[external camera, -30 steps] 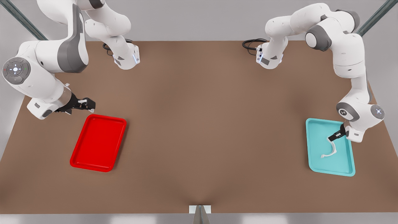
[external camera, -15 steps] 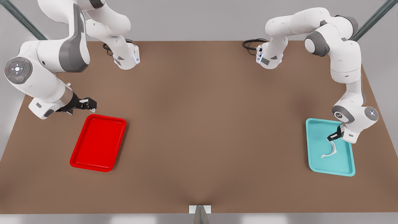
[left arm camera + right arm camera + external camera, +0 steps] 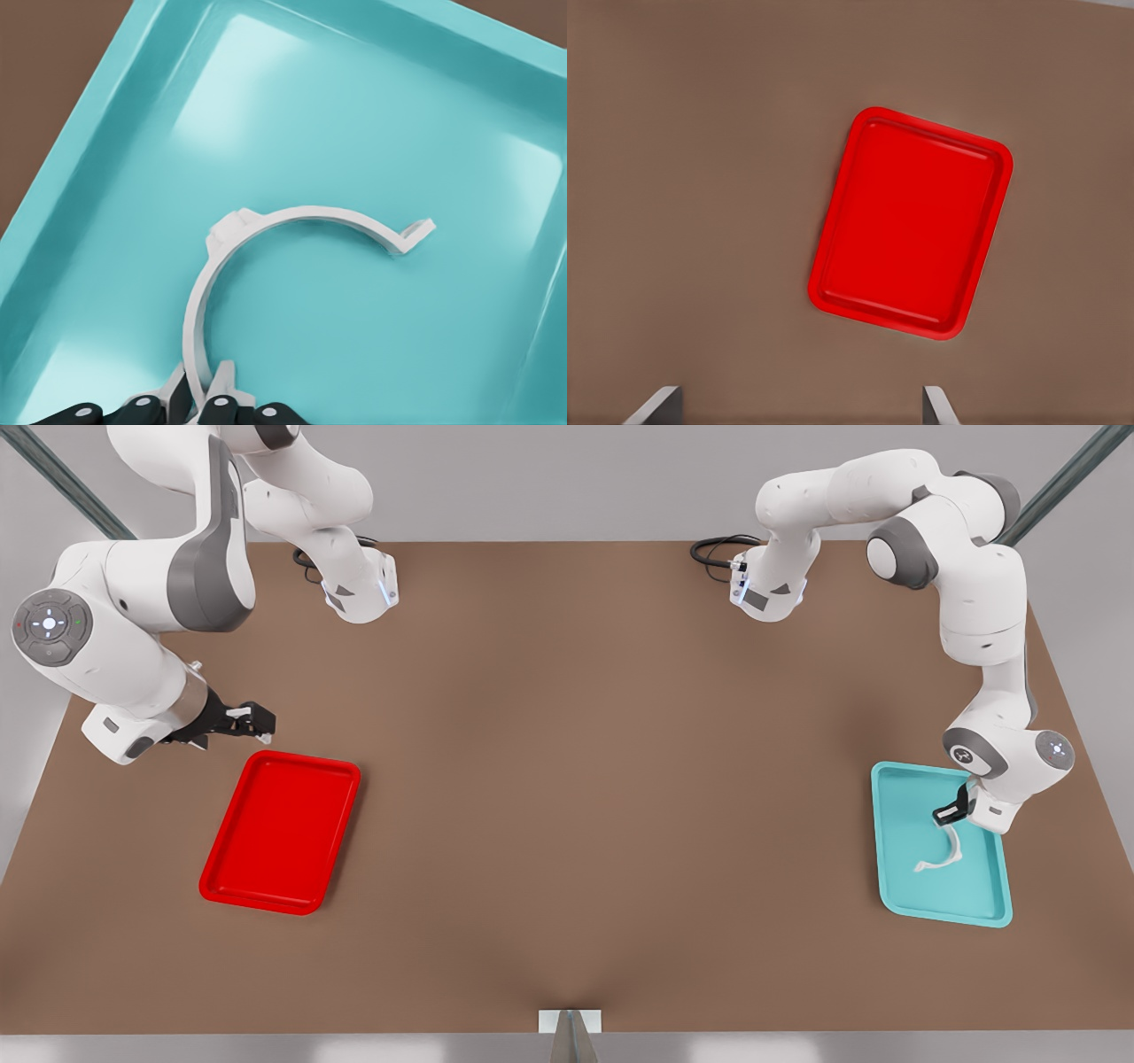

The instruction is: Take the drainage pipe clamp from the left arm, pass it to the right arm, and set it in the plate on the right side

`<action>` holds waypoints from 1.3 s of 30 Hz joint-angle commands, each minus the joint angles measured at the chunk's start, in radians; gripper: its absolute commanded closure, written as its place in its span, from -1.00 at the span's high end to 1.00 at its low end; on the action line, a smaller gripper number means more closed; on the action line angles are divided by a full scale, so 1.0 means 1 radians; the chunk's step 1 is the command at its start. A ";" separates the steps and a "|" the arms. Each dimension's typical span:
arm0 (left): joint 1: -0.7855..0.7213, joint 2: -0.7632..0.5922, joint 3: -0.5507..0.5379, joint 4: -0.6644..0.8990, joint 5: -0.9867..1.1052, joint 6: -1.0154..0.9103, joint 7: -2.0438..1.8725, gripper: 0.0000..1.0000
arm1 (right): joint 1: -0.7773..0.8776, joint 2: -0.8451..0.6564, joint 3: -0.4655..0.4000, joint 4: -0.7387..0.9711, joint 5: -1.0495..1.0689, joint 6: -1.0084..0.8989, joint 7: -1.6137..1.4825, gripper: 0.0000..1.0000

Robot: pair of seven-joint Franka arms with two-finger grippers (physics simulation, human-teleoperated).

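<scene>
The drainage pipe clamp [image 3: 946,850], a thin white half-ring, lies over the floor of a teal tray [image 3: 904,886] at the front view's right. My left gripper [image 3: 950,813] is shut on one end of it. In the left wrist view the fingertips [image 3: 223,390] pinch the clamp [image 3: 292,217] strap, and its far foot points away over the teal tray [image 3: 399,115]. Whether the clamp touches the tray floor I cannot tell. The red plate [image 3: 279,833] sits at the front view's left. My right gripper [image 3: 261,724] waits open just behind it, looking down on the plate [image 3: 912,221].
Both arm bases [image 3: 359,593] stand at the table's far edge with black cables [image 3: 713,549] beside them. Bare brown tabletop [image 3: 576,779] spans the wide gap between the two trays. A small white bracket [image 3: 570,1020] sits at the near edge.
The left arm's wrist has drawn slightly toward the front view's left, still gripping the clamp over the teal tray. The right arm has barely moved.
</scene>
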 commanded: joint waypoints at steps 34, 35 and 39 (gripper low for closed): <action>-0.590 -0.099 -0.330 0.531 0.197 -0.480 0.048 -0.57 | -0.008 0.007 -0.007 0.002 0.034 -0.001 0.002 1.00; -0.623 -0.096 -0.330 0.542 0.199 -0.477 -0.029 -0.57 | -0.008 0.008 -0.008 0.002 0.034 -0.001 0.002 1.00; -0.690 -0.073 -0.331 0.580 0.197 -0.419 -0.330 -0.57 | -0.014 0.017 -0.003 0.005 0.037 0.011 0.002 1.00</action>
